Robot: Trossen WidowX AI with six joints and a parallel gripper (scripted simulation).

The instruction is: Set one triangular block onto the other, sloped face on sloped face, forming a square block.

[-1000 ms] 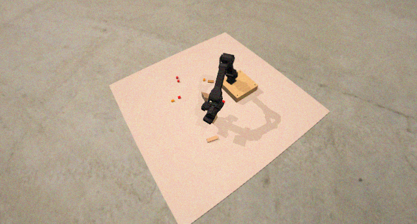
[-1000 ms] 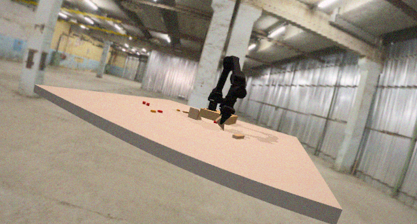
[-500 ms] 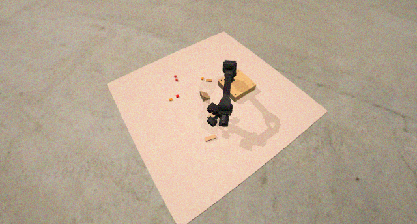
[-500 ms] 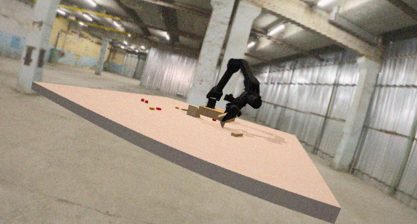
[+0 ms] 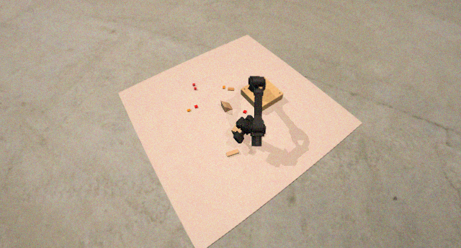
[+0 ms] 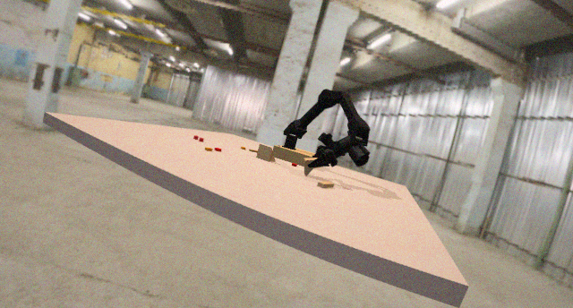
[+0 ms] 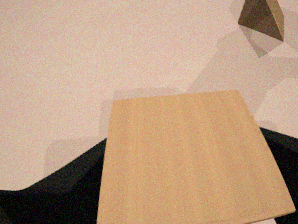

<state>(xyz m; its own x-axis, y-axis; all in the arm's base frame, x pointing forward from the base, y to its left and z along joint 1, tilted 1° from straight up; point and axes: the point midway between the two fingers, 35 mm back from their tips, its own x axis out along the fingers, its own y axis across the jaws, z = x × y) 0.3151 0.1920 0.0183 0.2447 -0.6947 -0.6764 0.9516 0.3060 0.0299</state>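
Observation:
My gripper (image 5: 238, 132) (image 6: 314, 163) is shut on one tan triangular block (image 5: 235, 128) (image 6: 308, 162) (image 7: 186, 169). It holds the block low over the pink table (image 5: 202, 176) (image 6: 367, 218), in front of the arm's base. In the wrist view a broad, flat face of this block fills the middle. The other triangular block (image 5: 226, 106) (image 6: 265, 152) (image 7: 262, 6) rests on the table a short way off, apart from the held one. It shows at the top right of the wrist view with a dark face towards me.
The arm stands on a wooden base plate (image 5: 271, 96) (image 6: 291, 154). A small flat wooden piece (image 5: 232, 153) (image 6: 325, 183) lies near the gripper. A red cube (image 5: 245, 112) (image 6: 294, 165) lies close by. Other small red and orange cubes (image 5: 194, 86) (image 5: 189, 110) and a small tan piece (image 5: 230, 89) lie farther off.

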